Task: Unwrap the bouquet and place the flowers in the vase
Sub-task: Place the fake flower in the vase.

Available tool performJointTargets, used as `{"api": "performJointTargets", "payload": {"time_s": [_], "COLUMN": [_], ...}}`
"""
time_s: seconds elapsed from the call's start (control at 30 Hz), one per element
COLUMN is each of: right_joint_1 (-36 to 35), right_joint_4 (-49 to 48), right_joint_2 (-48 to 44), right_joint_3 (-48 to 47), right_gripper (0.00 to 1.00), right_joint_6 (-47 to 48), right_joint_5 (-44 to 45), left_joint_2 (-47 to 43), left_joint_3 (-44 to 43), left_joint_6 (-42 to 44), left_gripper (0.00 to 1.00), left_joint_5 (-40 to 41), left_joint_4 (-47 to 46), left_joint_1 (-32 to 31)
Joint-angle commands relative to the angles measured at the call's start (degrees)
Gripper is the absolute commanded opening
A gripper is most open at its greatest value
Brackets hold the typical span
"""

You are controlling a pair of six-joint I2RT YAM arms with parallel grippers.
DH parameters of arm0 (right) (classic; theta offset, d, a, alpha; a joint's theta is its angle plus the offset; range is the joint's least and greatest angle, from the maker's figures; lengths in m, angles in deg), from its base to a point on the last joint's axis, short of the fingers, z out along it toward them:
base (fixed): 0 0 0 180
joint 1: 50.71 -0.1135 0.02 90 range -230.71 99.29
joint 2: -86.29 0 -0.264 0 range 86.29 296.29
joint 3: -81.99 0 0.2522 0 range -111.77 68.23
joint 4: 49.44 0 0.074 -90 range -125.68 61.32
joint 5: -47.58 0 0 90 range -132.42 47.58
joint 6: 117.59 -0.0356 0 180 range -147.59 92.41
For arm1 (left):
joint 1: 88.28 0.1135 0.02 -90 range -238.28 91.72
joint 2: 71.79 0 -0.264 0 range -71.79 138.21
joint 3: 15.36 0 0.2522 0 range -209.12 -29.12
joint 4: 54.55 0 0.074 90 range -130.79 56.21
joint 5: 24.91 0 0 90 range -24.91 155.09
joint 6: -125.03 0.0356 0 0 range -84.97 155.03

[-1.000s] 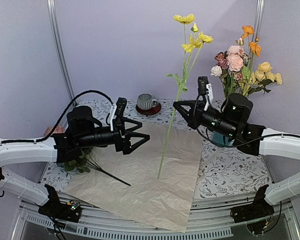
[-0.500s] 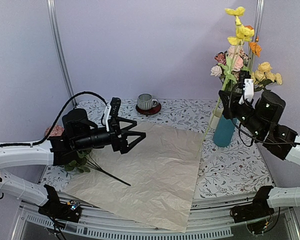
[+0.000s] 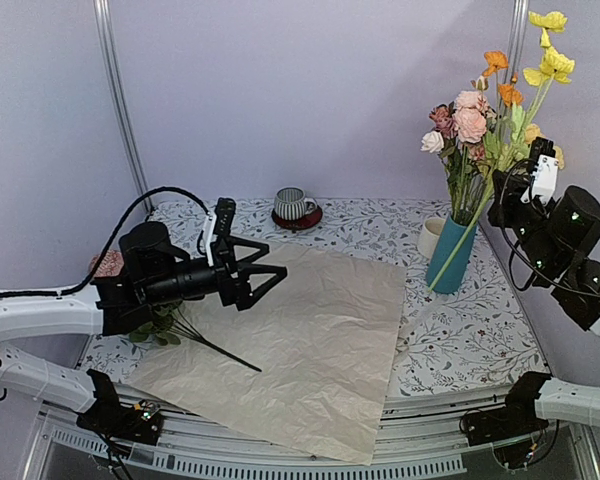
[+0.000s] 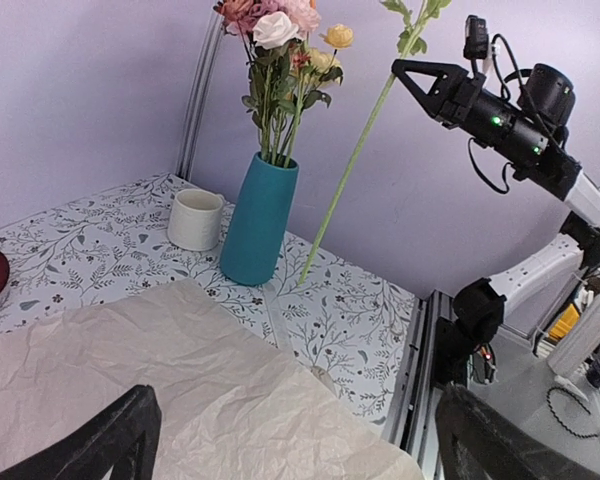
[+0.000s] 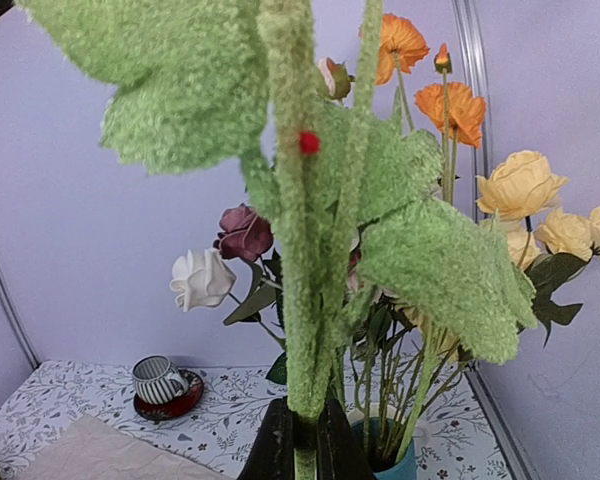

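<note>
Paper: unwrapped, flat on bench, centre frame. Vase, right of frame: several flowers already in. Right fingers: clamped on yellow stem, tilted, its foot outside the vase. Left fingers: wide, empty. Leftover stems, lower left: apparently still to place.

Crinkled beige paper sheet across leaf-printed white table. Tall teal vase at 2 o'clock, striped grey cup at 12.

Plain lilac walls, grey metal uprights, floral-print tabletop
</note>
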Motion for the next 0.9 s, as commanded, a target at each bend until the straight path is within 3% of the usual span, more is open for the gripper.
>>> {"api": "performJointTargets", "payload": {"time_s": [0.0,0.87], "right_joint_1": [1.12,7.02], "right_joint_4": [-0.70,-0.80], "right_joint_2": [-0.95,1.16], "right_joint_3": [-1.88,-3.54], "right_gripper": [0.01,0.01], "right_joint_6": [3.97,0.76], "right_joint_5": [3.92,1.77], "left_joint_2": [-1.60,-5.19], "left_joint_3": [1.34,3.20], "left_joint_6": [-0.02,0.83], "left_gripper": [0.98,0.98], "left_joint_5": [0.52,1.77], "left_joint_4": [-1.38,-0.64], "left_joint_1": [-0.50,-0.51]}}
